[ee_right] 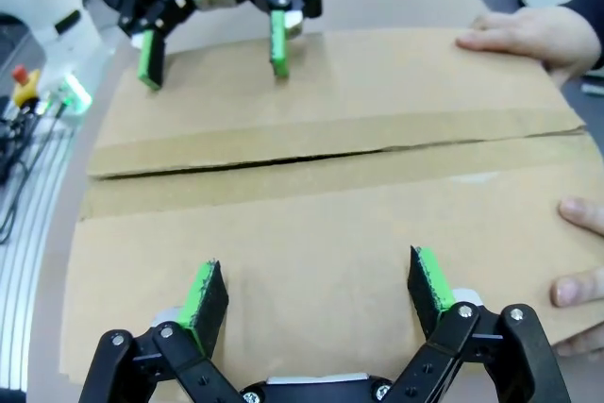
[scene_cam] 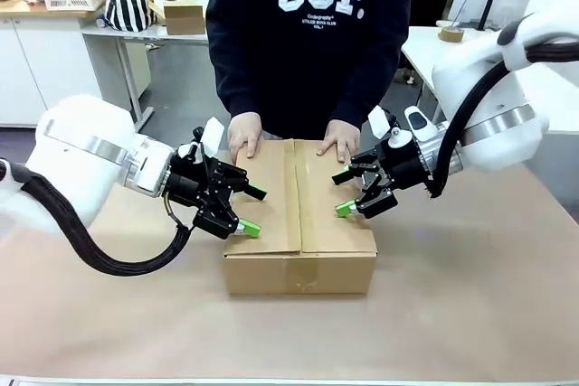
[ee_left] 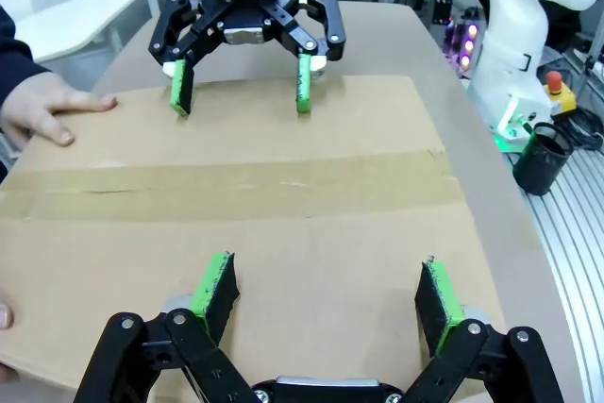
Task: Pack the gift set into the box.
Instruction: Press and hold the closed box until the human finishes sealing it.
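At the middle of the brown desk sits the cardboard box, flaps folded shut, with my left tool and right tool both spread apart over its left and right flaps, and beyond, on its far edge, a person's one hand and other hand lie flat.

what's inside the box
Hidden: the box is shut. On top, the person's hands rest at the far edge; left gripper and right gripper hang open over it.
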`<state>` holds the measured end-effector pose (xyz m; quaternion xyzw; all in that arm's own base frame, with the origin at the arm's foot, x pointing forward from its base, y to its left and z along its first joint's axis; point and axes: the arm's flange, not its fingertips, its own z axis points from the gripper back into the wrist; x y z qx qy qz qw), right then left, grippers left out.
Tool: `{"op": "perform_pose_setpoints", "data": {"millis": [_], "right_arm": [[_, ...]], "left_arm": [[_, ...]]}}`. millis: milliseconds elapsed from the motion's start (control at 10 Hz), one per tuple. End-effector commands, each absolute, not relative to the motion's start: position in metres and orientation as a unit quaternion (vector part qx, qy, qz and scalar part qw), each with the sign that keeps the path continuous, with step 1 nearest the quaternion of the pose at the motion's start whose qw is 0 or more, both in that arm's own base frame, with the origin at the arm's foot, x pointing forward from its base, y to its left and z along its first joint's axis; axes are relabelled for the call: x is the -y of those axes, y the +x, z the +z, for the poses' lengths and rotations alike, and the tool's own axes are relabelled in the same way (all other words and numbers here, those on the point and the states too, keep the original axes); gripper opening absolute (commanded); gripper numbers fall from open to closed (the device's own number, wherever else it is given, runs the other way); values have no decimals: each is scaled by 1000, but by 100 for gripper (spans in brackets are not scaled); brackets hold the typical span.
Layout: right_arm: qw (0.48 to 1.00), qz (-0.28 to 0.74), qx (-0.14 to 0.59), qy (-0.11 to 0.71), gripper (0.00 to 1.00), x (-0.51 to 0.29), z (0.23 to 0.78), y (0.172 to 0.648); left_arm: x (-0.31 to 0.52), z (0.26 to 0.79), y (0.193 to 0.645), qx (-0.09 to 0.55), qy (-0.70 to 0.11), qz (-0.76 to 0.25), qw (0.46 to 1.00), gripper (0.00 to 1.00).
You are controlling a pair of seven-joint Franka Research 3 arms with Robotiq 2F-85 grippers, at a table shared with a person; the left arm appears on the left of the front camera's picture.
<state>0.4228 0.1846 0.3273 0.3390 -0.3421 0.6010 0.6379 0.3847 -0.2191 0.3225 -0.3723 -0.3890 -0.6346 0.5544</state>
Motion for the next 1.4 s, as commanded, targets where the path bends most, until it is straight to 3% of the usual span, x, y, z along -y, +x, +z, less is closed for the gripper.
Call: {"op": "perform_pose_setpoints", "data": {"millis": [0, 300, 400, 1300], "right_arm": [[619, 616, 347, 342, 100, -189, 312, 427], [614, 629, 316, 358, 100, -192, 305, 428], [624, 606, 339, 358, 100, -190, 323, 427], [624, 606, 339, 358, 100, -190, 323, 427]], "left_arm": [[224, 317, 386, 407, -358, -625, 562, 100], [223, 316, 388, 386, -353, -616, 589, 100], [216, 320, 388, 392, -363, -627, 568, 100], [216, 320, 388, 392, -363, -627, 568, 100]]}}
